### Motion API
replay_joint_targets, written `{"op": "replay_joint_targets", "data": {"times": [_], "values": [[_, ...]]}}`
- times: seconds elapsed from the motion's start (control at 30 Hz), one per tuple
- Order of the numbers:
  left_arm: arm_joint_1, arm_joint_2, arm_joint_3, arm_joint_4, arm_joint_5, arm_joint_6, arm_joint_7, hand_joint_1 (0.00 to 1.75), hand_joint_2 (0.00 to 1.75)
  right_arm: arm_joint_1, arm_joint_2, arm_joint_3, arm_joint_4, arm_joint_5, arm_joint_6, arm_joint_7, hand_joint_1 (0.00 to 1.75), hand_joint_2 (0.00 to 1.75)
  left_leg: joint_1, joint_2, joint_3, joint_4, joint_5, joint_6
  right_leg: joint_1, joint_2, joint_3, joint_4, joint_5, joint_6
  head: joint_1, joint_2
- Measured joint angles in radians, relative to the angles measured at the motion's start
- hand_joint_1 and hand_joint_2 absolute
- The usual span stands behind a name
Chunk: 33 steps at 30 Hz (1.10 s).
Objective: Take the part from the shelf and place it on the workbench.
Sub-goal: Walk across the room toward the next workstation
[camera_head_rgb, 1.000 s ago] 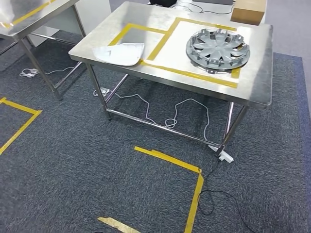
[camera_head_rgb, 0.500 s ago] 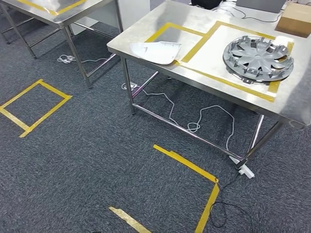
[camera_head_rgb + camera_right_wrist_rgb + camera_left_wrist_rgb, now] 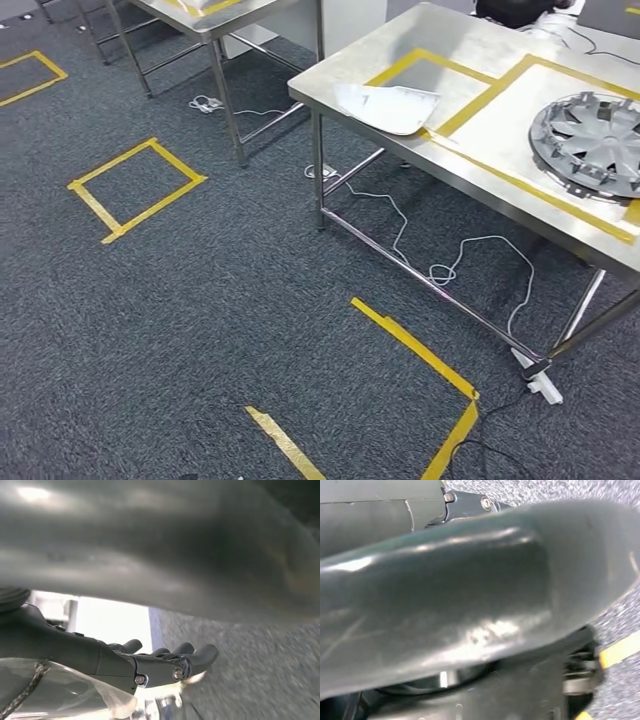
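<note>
Smooth, curved grey part [image 3: 471, 605] hides left hand [image 3: 376, 510] fingers; right hand [image 3: 113, 662] fingers [image 3: 196, 656] lie straight, grip unclear.

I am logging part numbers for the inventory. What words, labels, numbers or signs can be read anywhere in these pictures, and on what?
None can be read.
Pale sheet part on the steel workbench: a small dark mark, too blurred to read.
Wheel cover: no lettering shows.
Yellow floor tape: plain.
</note>
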Motion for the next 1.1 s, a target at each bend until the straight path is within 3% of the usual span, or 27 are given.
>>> {"op": "replay_joint_targets", "data": {"times": [0.03, 0.1, 0.17, 0.23, 0.27, 0.3, 0.33, 0.4, 0.43, 0.47, 0.53, 0.6, 0.67, 0.73, 0.8, 0.83, 0.87, 0.9, 0.97, 1.03, 1.1], "values": [[-0.001, 0.002, 0.004, 0.0, 0.001, 0.002, -0.002, 0.0, 0.0, -0.001, 0.0, 0.003, 0.0, 0.006, -0.002, 0.0, 0.0, 0.0, -0.004, 0.005, 0.0, -0.008, -0.005, 0.005, 0.002, -0.012, 0.0, 0.0, -0.001, 0.004, 0.0, 0.0], [0.001, 0.003, 0.011, 0.0, 0.001, 0.004, -0.003, 0.0, 0.0, -0.004, 0.001, 0.01, 0.0, 0.017, -0.003, 0.0, 0.0, 0.0, -0.003, -0.019, -0.004, -0.015, 0.0, 0.015, 0.002, -0.026, 0.003, 0.002, -0.008, 0.014, 0.0, 0.0], [0.004, 0.003, 0.014, 0.0, -0.003, 0.006, 0.005, 0.0, 0.0, -0.005, 0.001, 0.018, 0.0, 0.024, -0.002, 0.001, 0.0, 0.0, 0.003, -0.044, -0.003, -0.023, 0.007, 0.026, -0.002, 0.016, -0.015, 0.044, -0.043, 0.023, 0.005, 0.0], [0.004, 0.001, 0.015, 0.0, -0.008, 0.011, 0.018, 0.0, 0.0, -0.002, 0.001, 0.024, 0.0, 0.031, -0.004, -0.002, 0.0, 0.0, 0.006, -0.069, -0.006, -0.025, 0.012, 0.034, -0.006, 0.078, -0.074, 0.168, -0.107, 0.027, 0.011, 0.0], [0.004, 0.0, 0.016, 0.0, -0.009, 0.014, 0.023, 0.0, 0.0, 0.001, 0.001, 0.027, 0.001, 0.034, -0.006, -0.004, 0.0, 0.0, 0.006, -0.082, -0.008, -0.025, 0.013, 0.035, -0.006, 0.092, -0.109, 0.236, -0.132, 0.029, 0.012, 0.0], [0.006, -0.001, 0.019, 0.0, -0.01, 0.017, 0.026, 0.0, 0.0, 0.002, 0.001, 0.029, 0.001, 0.036, -0.007, -0.006, 0.0, 0.0, 0.006, -0.097, -0.008, -0.024, 0.014, 0.036, -0.006, 0.099, -0.134, 0.282, -0.14, 0.029, 0.011, 0.0], [0.007, -0.002, 0.022, 0.0, -0.009, 0.017, 0.026, 0.0, 0.0, 0.003, 0.001, 0.03, 0.001, 0.037, -0.007, -0.006, 0.0, 0.0, 0.006, -0.111, -0.008, -0.024, 0.014, 0.036, -0.007, 0.101, -0.142, 0.289, -0.127, 0.029, 0.012, 0.0], [0.008, -0.002, 0.029, 0.0, -0.007, 0.015, 0.021, 0.0, 0.0, 0.003, 0.001, 0.03, 0.002, 0.037, -0.005, -0.005, 0.0, 0.0, 0.007, -0.14, -0.005, -0.022, 0.015, 0.033, -0.009, 0.113, -0.104, 0.19, -0.051, 0.028, 0.011, 0.0], [0.008, -0.002, 0.031, 0.0, -0.007, 0.014, 0.018, 0.0, 0.0, 0.003, 0.001, 0.03, 0.002, 0.036, -0.003, -0.004, 0.0, 0.0, 0.006, -0.152, -0.005, -0.02, 0.014, 0.029, -0.011, 0.133, -0.075, 0.121, -0.018, 0.028, 0.012, 0.0], [0.006, -0.002, 0.033, 0.0, -0.007, 0.013, 0.016, 0.0, 0.0, 0.002, 0.001, 0.03, 0.002, 0.035, -0.001, -0.006, 0.0, 0.0, 0.006, -0.165, -0.008, -0.016, 0.014, 0.024, -0.014, 0.153, -0.05, 0.062, 0.003, 0.027, 0.011, 0.0], [0.005, -0.001, 0.035, 0.0, -0.009, 0.009, 0.009, 0.0, 0.0, 0.001, 0.002, 0.031, 0.003, 0.032, 0.0, -0.015, 0.0, 0.0, 0.006, -0.184, -0.016, -0.011, 0.016, 0.012, -0.015, 0.177, -0.027, 0.017, 0.007, 0.021, 0.011, 0.0], [0.008, 0.001, 0.041, 0.0, -0.002, 0.003, -0.009, 0.0, 0.0, -0.001, 0.003, 0.031, 0.003, 0.03, -0.006, -0.021, 0.0, 0.0, 0.01, -0.196, -0.024, -0.009, 0.019, 0.001, -0.013, 0.16, -0.023, 0.014, 0.01, 0.009, 0.011, 0.0], [0.01, 0.003, 0.052, 0.0, 0.009, 0.003, -0.03, 0.0, 0.0, 0.0, 0.004, 0.031, 0.003, 0.027, -0.011, -0.016, 0.0, 0.0, 0.009, -0.158, -0.042, 0.03, -0.005, -0.008, -0.013, 0.136, -0.021, 0.012, 0.013, -0.003, 0.007, 0.0], [0.007, 0.004, 0.062, 0.0, 0.012, 0.002, -0.039, 0.0, 0.0, 0.003, 0.004, 0.03, 0.003, 0.024, -0.01, -0.011, 0.0, 0.0, 0.008, -0.105, -0.092, 0.144, -0.068, -0.015, -0.01, 0.107, -0.021, 0.011, 0.013, -0.011, 0.003, 0.0], [0.005, 0.006, 0.065, 0.0, 0.007, 0.0, -0.032, 0.0, 0.0, 0.006, 0.004, 0.03, 0.003, 0.026, -0.009, -0.011, 0.0, 0.0, 0.01, -0.089, -0.144, 0.263, -0.116, -0.018, -0.005, 0.074, -0.021, 0.011, 0.01, -0.014, 0.002, 0.0], [0.006, 0.007, 0.066, 0.0, 0.004, 0.001, -0.028, 0.0, 0.0, 0.006, 0.004, 0.03, 0.003, 0.03, -0.01, -0.011, 0.0, 0.0, 0.01, -0.086, -0.149, 0.281, -0.114, -0.017, -0.003, 0.06, -0.021, 0.011, 0.009, -0.015, 0.002, 0.0], [0.007, 0.008, 0.067, 0.0, 0.003, 0.003, -0.026, 0.0, 0.0, 0.005, 0.004, 0.03, 0.003, 0.034, -0.012, -0.011, 0.0, 0.0, 0.009, -0.084, -0.135, 0.258, -0.094, -0.013, -0.001, 0.047, -0.02, 0.011, 0.008, -0.016, 0.002, 0.0], [0.007, 0.008, 0.069, 0.0, 0.002, 0.004, -0.027, 0.0, 0.0, 0.003, 0.005, 0.03, 0.003, 0.036, -0.016, -0.011, 0.0, 0.0, 0.008, -0.075, -0.103, 0.2, -0.062, -0.007, 0.001, 0.035, -0.018, 0.011, 0.007, -0.016, 0.002, 0.0], [0.004, 0.008, 0.075, 0.0, 0.001, 0.005, -0.031, 0.0, 0.0, 0.001, 0.006, 0.03, 0.003, 0.034, -0.021, -0.011, 0.0, 0.0, -0.003, -0.03, -0.034, 0.064, -0.014, 0.009, 0.007, 0.013, -0.015, 0.012, 0.003, -0.014, 0.002, 0.0], [-0.002, 0.007, 0.078, 0.0, -0.006, 0.009, -0.03, 0.0, 0.0, 0.0, 0.008, 0.03, 0.003, 0.039, -0.026, -0.011, 0.0, 0.0, -0.014, -0.001, -0.007, 0.001, -0.007, 0.021, 0.011, -0.01, -0.014, 0.012, -0.001, -0.008, 0.003, 0.0], [-0.001, 0.005, 0.08, 0.0, -0.01, 0.02, -0.033, 0.0, 0.0, -0.004, 0.008, 0.032, 0.003, 0.049, -0.033, -0.011, 0.0, 0.0, -0.015, -0.019, -0.008, -0.007, -0.005, 0.027, 0.012, -0.028, -0.01, 0.01, -0.005, 0.0, 0.003, 0.0]]}}
